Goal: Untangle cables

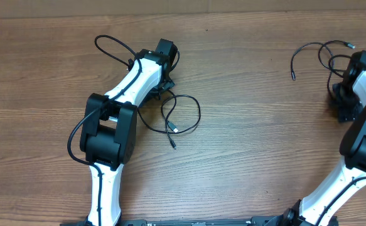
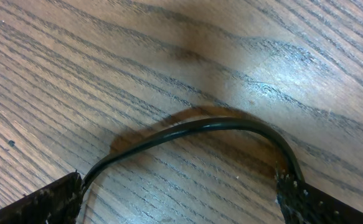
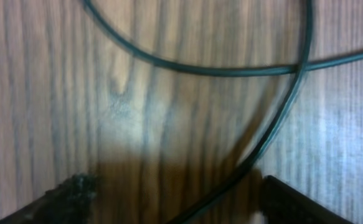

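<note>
- Fingertips (image 2: 44, 205) of my left pincer (image 2: 178, 196) are standing wide apart at the bottom of the left wrist view, gripping nothing. A black cable (image 2: 218, 124) is arching over the tabletop (image 2: 106, 62) from one fingertip to the other.
- My right pincer (image 3: 180, 190) is likewise gaping open and holding nothing. One strand (image 3: 271, 130) is running down between its fingertips and crossing a second strand (image 3: 187, 67) farther out.
- Seen from overhead, loose cable loops (image 1: 199, 114) are lying just beside my left arm (image 1: 129, 81), with their plug ends (image 1: 174, 130) resting mid-tabletop.
- Farther off, a curled cable (image 1: 303, 46) is lying toward the far right of the tabletop, just beside my right arm (image 1: 358, 81).
</note>
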Robot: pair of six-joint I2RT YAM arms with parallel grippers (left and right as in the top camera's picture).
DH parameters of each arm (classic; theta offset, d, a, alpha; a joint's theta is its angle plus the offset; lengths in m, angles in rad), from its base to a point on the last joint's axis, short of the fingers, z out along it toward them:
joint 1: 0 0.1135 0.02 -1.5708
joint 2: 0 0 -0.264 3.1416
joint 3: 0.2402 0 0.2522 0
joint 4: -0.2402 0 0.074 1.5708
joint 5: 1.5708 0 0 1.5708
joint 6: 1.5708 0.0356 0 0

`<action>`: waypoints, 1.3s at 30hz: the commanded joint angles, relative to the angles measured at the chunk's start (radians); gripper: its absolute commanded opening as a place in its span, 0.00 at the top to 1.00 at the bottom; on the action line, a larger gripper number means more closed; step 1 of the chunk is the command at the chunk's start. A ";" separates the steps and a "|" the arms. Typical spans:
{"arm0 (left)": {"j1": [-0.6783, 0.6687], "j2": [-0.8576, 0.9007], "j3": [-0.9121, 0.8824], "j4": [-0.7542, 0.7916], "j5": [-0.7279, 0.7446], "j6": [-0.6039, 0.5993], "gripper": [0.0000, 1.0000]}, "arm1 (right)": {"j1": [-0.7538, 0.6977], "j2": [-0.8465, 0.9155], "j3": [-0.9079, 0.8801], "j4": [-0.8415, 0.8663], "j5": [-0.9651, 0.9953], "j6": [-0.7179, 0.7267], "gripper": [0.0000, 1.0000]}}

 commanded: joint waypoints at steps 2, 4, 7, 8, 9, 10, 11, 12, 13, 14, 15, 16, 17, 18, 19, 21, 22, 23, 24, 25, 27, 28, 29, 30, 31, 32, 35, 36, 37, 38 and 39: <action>0.010 0.021 -0.006 0.002 0.004 -0.007 0.01 | -0.005 0.021 -0.145 0.140 -0.090 0.021 0.55; 0.010 0.021 -0.006 0.002 0.004 -0.007 0.00 | -0.005 0.021 -0.152 0.192 -0.090 0.004 0.92; 0.010 0.021 -0.006 0.002 0.004 -0.006 0.00 | 0.003 0.021 -0.151 0.330 -0.106 -0.218 0.96; 0.010 0.021 -0.006 0.002 0.004 -0.007 0.00 | 0.007 0.021 -0.149 0.357 -0.113 -0.270 0.96; 0.010 0.021 -0.006 0.002 0.003 -0.006 0.00 | 0.013 0.021 -0.141 0.377 -0.117 -0.315 0.96; 0.010 0.021 -0.006 0.002 0.003 -0.006 0.01 | 0.020 0.021 -0.129 0.403 -0.125 -0.361 0.96; 0.010 0.021 -0.006 0.002 0.003 -0.006 0.00 | 0.033 0.020 -0.103 0.467 -0.172 -0.492 0.96; 0.010 0.021 -0.006 0.002 0.004 -0.006 0.00 | 0.042 0.020 -0.089 0.508 -0.197 -0.576 0.96; 0.010 0.021 -0.006 0.002 0.004 -0.006 0.00 | 0.054 0.020 -0.082 0.565 -0.205 -0.675 0.96; 0.010 0.021 -0.006 0.002 0.004 -0.006 0.01 | 0.063 0.020 -0.082 0.604 -0.193 -0.756 0.96; 0.010 0.021 -0.006 0.002 0.003 -0.007 0.00 | 0.064 0.020 -0.082 0.613 -0.183 -0.774 0.96; 0.010 0.021 -0.005 0.002 0.004 -0.006 0.00 | 0.064 0.020 -0.082 0.611 -0.161 -0.772 0.96; 0.010 0.021 -0.006 0.002 0.004 -0.006 0.01 | 0.061 0.020 -0.083 0.611 -0.146 -0.765 0.96; 0.010 0.021 -0.006 0.002 0.003 -0.007 0.00 | 0.056 0.020 -0.083 0.616 -0.145 -0.766 0.96; 0.010 0.021 -0.006 0.002 0.004 -0.006 0.00 | 0.048 0.020 -0.083 0.624 -0.145 -0.765 0.96; 0.010 0.021 -0.006 0.002 0.004 -0.007 0.00 | 0.032 0.020 -0.082 0.632 -0.146 -0.766 0.72; 0.010 0.021 -0.006 0.002 0.004 -0.006 0.01 | 0.027 0.016 -0.080 0.628 -0.146 -0.767 0.64; 0.010 0.021 -0.006 0.002 0.004 -0.006 0.00 | 0.024 0.008 -0.078 0.621 -0.146 -0.767 0.54; 0.010 0.021 -0.006 0.002 0.003 -0.006 0.00 | 0.022 -0.017 -0.069 0.602 -0.150 -0.766 0.30; 0.010 0.021 -0.006 0.002 0.004 -0.006 0.01 | 0.023 -0.049 -0.062 0.590 -0.150 -0.766 0.25; 0.010 0.021 -0.006 0.002 0.004 -0.006 0.00 | 0.027 -0.115 -0.057 0.579 -0.178 -0.766 0.23; 0.010 0.021 -0.006 0.002 0.004 -0.006 0.00 | 0.035 -0.172 -0.057 0.566 -0.266 -0.767 0.22; 0.010 0.021 -0.006 0.002 0.004 -0.006 0.01 | 0.041 -0.206 -0.057 0.550 -0.358 -0.774 0.23; 0.010 0.021 -0.006 0.002 0.004 -0.007 0.00 | 0.051 -0.237 -0.057 0.527 -0.505 -0.802 0.24; 0.010 0.021 -0.006 0.002 0.003 -0.007 0.01 | 0.066 -0.250 -0.057 0.510 -0.639 -0.841 0.29; 0.010 0.021 -0.006 0.002 0.004 -0.007 0.00 | 0.080 -0.251 -0.057 0.500 -0.705 -0.860 0.32; 0.010 0.021 -0.006 0.002 0.004 -0.006 0.00 | 0.163 -0.237 -0.058 0.450 -0.777 -0.952 0.53; 0.010 0.021 -0.006 0.002 0.004 -0.006 0.01 | 0.187 -0.231 -0.058 0.441 -0.777 -0.985 0.64; 0.010 0.021 -0.006 0.002 0.004 -0.007 0.00 | 0.236 -0.217 -0.058 0.428 -0.775 -1.040 0.79; 0.010 0.021 -0.006 0.002 0.004 -0.006 0.00 | 0.261 -0.210 -0.058 0.424 -0.768 -1.062 0.86; 0.010 0.021 -0.006 0.002 0.004 -0.007 0.01 | 0.311 -0.192 -0.058 0.422 -0.722 -1.088 0.96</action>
